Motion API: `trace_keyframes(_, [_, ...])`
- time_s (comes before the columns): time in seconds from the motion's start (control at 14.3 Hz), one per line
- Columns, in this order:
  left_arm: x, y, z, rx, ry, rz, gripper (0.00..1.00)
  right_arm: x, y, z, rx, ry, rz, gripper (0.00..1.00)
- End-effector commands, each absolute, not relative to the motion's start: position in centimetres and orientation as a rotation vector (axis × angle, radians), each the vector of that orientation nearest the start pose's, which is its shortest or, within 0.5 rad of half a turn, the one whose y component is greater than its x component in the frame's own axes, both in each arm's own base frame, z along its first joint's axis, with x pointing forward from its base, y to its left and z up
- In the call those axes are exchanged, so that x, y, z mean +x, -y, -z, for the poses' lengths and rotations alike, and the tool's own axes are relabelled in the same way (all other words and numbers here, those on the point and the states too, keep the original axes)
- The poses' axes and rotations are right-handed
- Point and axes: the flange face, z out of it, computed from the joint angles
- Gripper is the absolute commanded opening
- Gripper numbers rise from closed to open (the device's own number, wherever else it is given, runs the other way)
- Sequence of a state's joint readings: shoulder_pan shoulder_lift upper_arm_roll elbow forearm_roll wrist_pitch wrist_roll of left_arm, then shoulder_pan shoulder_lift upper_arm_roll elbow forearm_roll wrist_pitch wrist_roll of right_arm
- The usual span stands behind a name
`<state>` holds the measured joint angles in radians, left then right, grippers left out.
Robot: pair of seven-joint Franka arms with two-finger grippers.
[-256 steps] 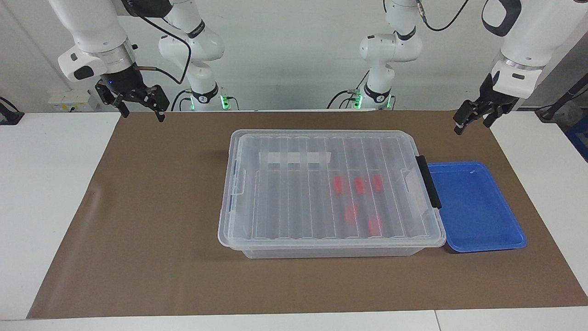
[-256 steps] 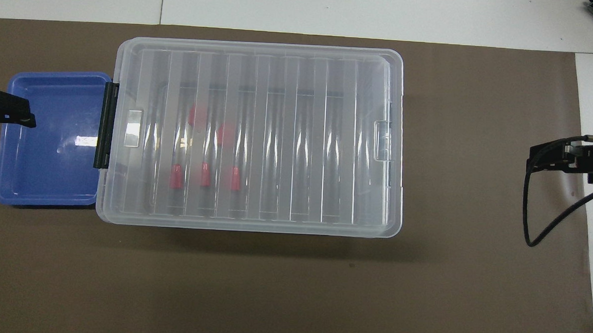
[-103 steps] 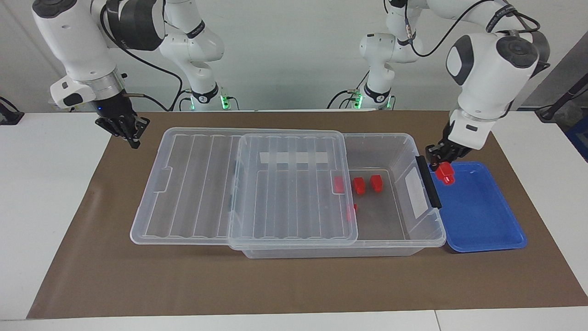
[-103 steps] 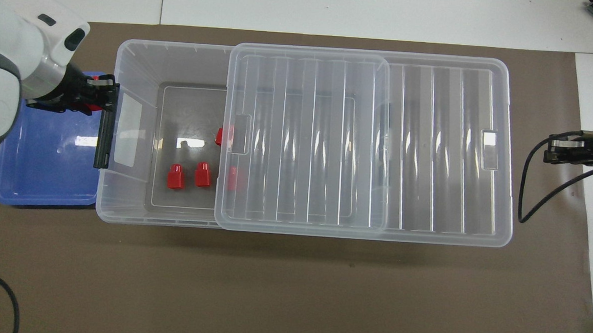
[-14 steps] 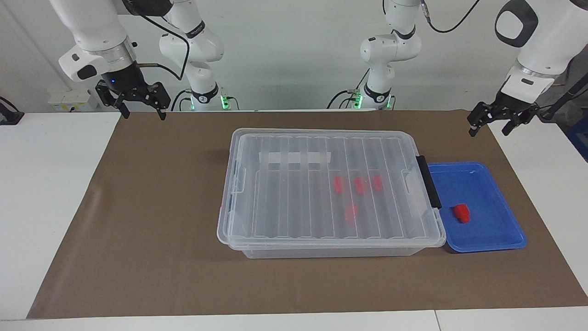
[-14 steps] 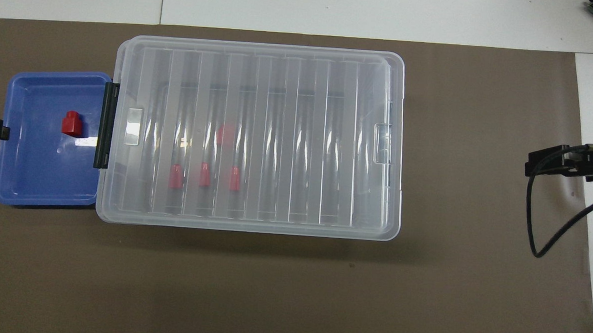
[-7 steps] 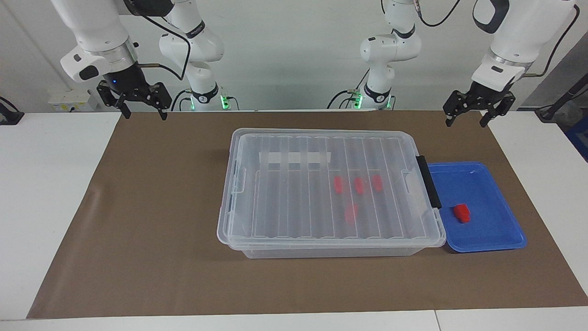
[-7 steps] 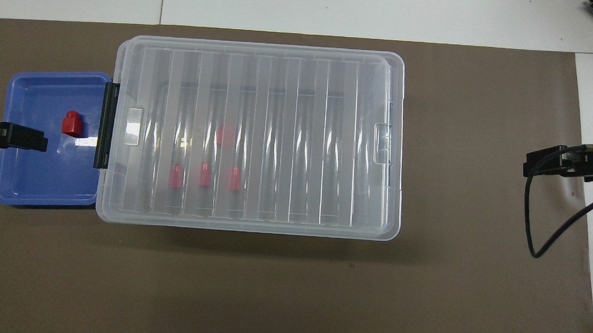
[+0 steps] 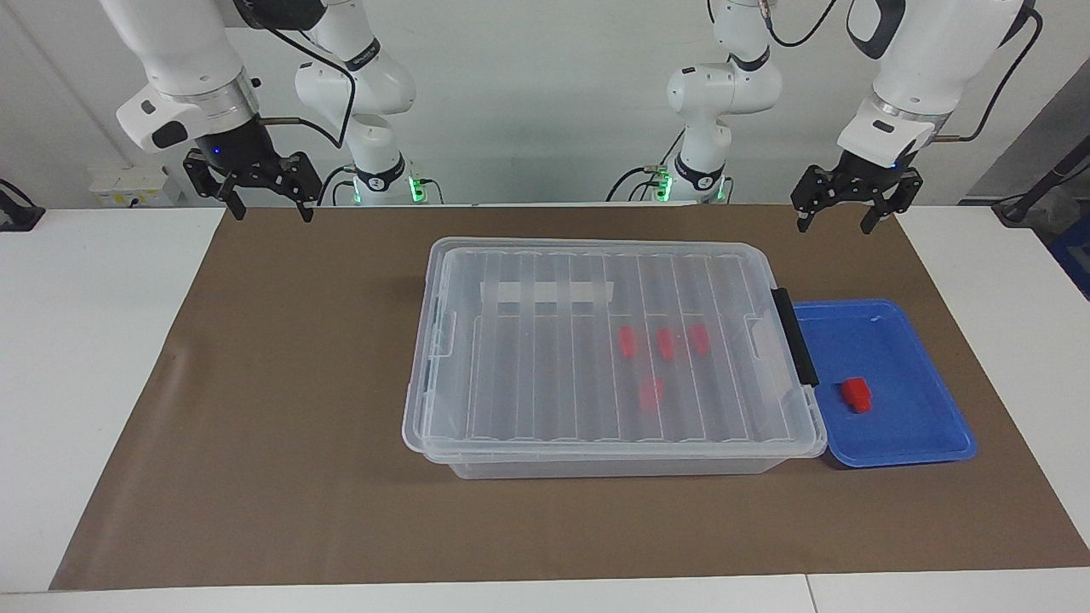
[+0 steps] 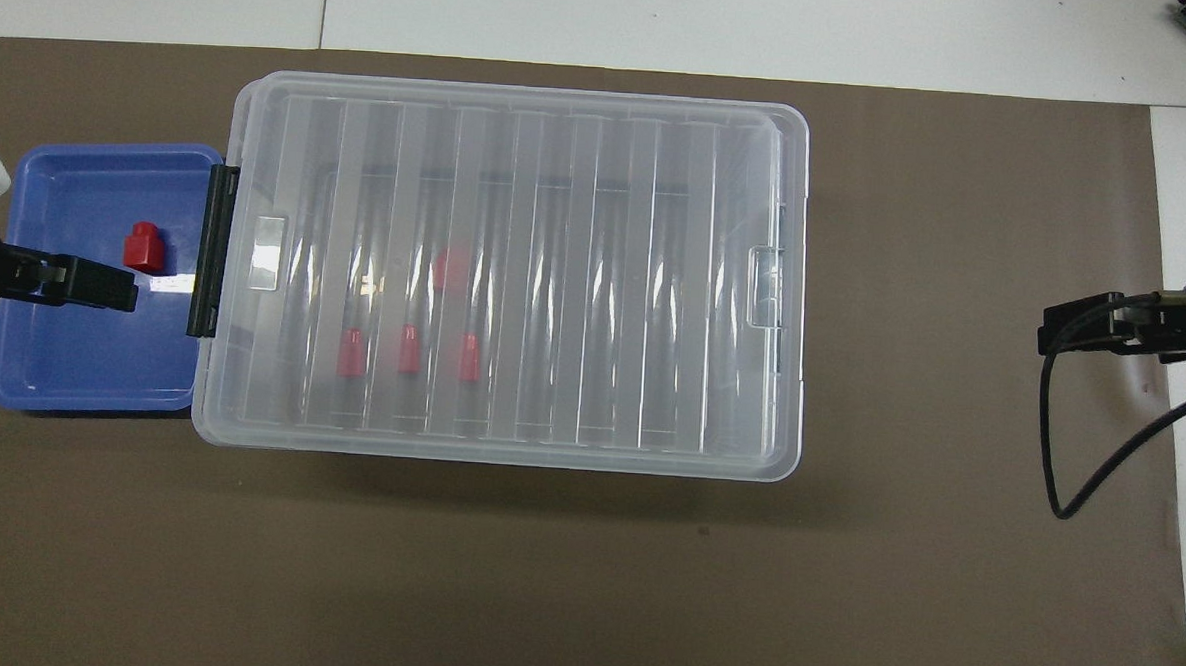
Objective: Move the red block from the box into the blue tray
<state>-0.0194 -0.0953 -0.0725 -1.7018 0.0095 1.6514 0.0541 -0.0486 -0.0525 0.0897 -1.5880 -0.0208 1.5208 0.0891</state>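
One red block (image 9: 857,395) (image 10: 143,247) lies loose in the blue tray (image 9: 894,430) (image 10: 81,371). The tray sits against the latch end of the clear box (image 9: 528,366) (image 10: 556,271). The box's ribbed lid is on, and several more red blocks (image 9: 666,343) (image 10: 407,350) show through it. My left gripper (image 9: 834,223) (image 10: 105,287) hangs open and empty, high over the mat at the tray's end. My right gripper (image 9: 267,209) (image 10: 1064,329) is also open and empty. It hangs high over the mat's edge at the right arm's end.
A brown mat (image 9: 298,409) covers the table under box and tray. A black latch (image 9: 794,336) closes the box's short end beside the tray. A black cable (image 10: 1088,465) loops down from the right gripper.
Seven seconds ago the lid was slid aside and my left gripper held the block over the tray. Now the lid is on and the block lies free. In the last second the left gripper swung inward over the tray's end.
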Motion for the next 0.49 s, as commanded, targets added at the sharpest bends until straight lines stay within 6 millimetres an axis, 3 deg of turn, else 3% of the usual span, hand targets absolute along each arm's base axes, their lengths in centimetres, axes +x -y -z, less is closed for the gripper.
trace_keyframes(0.0, [52.1,4.1,-62.1,-3.124,-0.204,0.070,1.00,53.2,-1.6,-64.0,-3.160,-0.123,-0.039,0.99])
trace_keyframes(0.07, [52.4,3.3,-61.8,-3.128,-0.183,0.058,1.00,53.1,-1.6,-64.0,-3.159,-0.123,-0.041,0.99])
trace_keyframes(0.42, [52.2,4.4,-62.0,-3.128,-0.210,0.091,1.00,53.0,-1.1,-63.8,-3.155,-0.137,-0.061,0.99])
